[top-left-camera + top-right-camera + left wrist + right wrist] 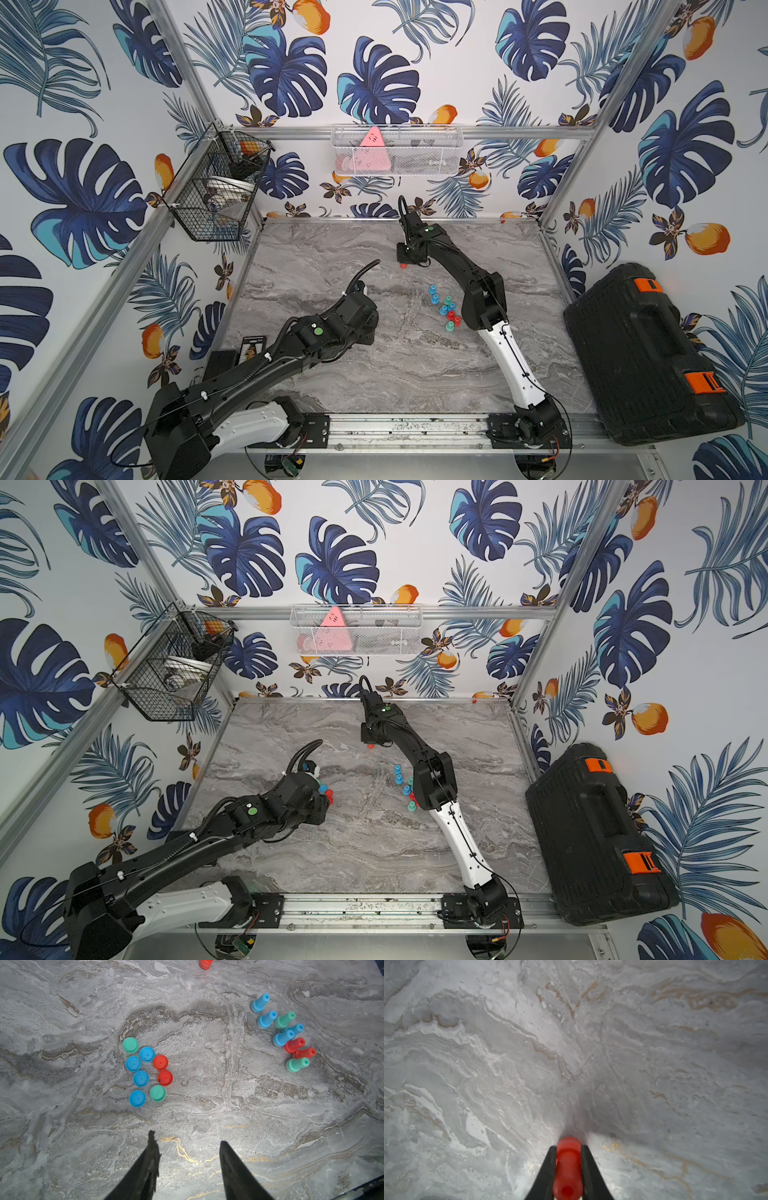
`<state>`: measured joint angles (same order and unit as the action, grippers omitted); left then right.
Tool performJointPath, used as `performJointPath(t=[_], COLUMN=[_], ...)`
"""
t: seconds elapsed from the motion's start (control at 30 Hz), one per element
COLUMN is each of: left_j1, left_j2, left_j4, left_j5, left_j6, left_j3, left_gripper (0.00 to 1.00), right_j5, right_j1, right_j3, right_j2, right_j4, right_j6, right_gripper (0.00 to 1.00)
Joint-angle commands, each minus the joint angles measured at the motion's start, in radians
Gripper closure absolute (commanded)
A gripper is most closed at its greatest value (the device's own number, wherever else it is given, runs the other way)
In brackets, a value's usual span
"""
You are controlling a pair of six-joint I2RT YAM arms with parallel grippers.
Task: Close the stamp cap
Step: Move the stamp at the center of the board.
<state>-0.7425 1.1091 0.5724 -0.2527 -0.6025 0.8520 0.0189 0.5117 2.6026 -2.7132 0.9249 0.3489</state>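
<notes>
My right gripper (568, 1147) is shut on a red stamp (568, 1169), gripping its narrow stem, with the wider end pointing down at the marble table (332, 374). In both top views that stamp (402, 266) (370, 746) shows just under the right wrist, at the back middle of the table. Several loose caps (145, 1070) in blue, red and green lie in a cluster ahead of my left gripper (188, 1137). That gripper is open and holds nothing. Several uncapped stamps (284, 1032) (446, 309) stand grouped beside the right forearm.
A black tool case (648, 353) lies off the table's right edge. A black wire basket (216, 187) hangs on the left wall and a white mesh basket (397, 151) on the back wall. A dark card (251, 347) sits at the front left.
</notes>
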Motion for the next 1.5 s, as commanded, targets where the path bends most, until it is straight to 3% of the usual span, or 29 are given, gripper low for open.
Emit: performJointPath(t=[0.0,0.37,0.93,1.33,1.47], left_j1=[0.015,0.06,0.084,0.084,0.084], left_j2=[0.012,0.038,0.04,0.007,-0.003], left_j4=[-0.044,-0.08,-0.089,-0.05,-0.024], left_j5=[0.029,0.081,0.111,0.093,0.081], left_j6=[0.013,0.032,0.032,0.033,0.039], left_j3=[-0.004,-0.016,-0.017,-0.003,0.017], left_gripper=[0.48,0.48,0.48,0.48,0.48], right_j5=[0.059,0.149,0.146,0.139,0.151], right_j1=[-0.004,0.005,0.01,0.029,0.033], right_j3=[0.008,0.079,0.1,0.099,0.074], right_j2=[-0.036,-0.054,-0.052,0.002,0.051], right_j4=[0.105,0.073,0.056,0.055,0.065], right_j6=[0.009,-0.017,-0.021,-0.039,-0.039], right_gripper=[0.81,0.78,0.7,0.46,0.44])
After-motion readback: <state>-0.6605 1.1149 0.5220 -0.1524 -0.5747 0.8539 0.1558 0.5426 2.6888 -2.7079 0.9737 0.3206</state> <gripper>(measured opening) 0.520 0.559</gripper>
